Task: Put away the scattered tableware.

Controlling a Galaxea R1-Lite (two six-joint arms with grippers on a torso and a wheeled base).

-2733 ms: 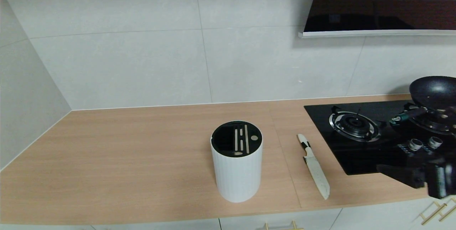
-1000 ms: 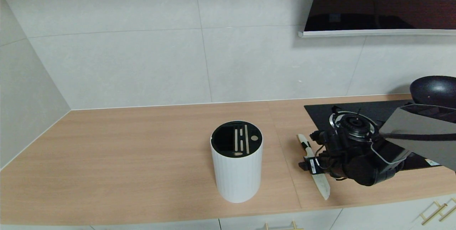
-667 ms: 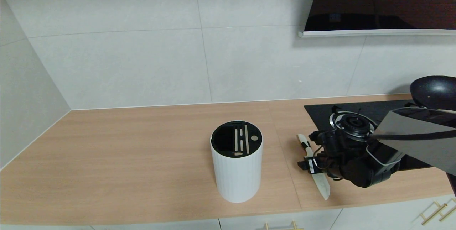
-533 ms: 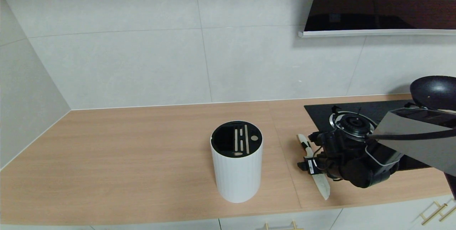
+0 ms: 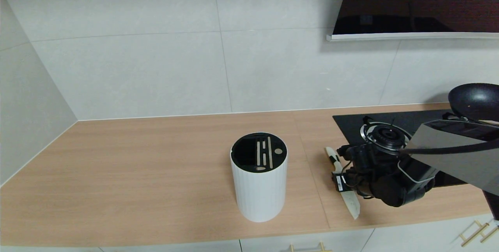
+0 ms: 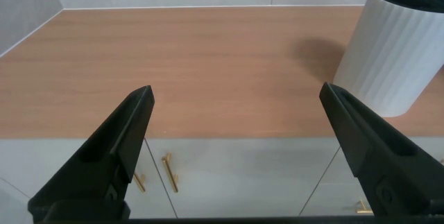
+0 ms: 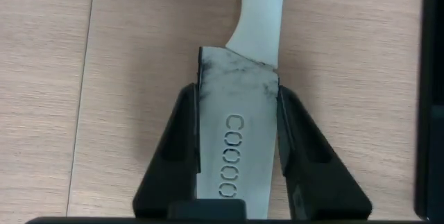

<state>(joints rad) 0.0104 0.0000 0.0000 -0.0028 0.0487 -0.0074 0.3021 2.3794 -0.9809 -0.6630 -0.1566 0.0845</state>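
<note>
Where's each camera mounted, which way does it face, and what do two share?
Head view: from the head, forward and down at the counter; right arm and right gripper at the knife.
Left wrist view: from the left wrist, across the counter to the white holder; the left gripper shows, jaws open.
Right wrist view: from the right wrist, down at the knife; jaws touching both blade edges.
Shared: head and left wrist views both show the holder.

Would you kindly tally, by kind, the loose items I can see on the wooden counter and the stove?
White ribbed cylindrical knife holder with black slotted top: 1
White speckled-blade kitchen knife: 1
Black round frying pan: 1
Total: 3
</note>
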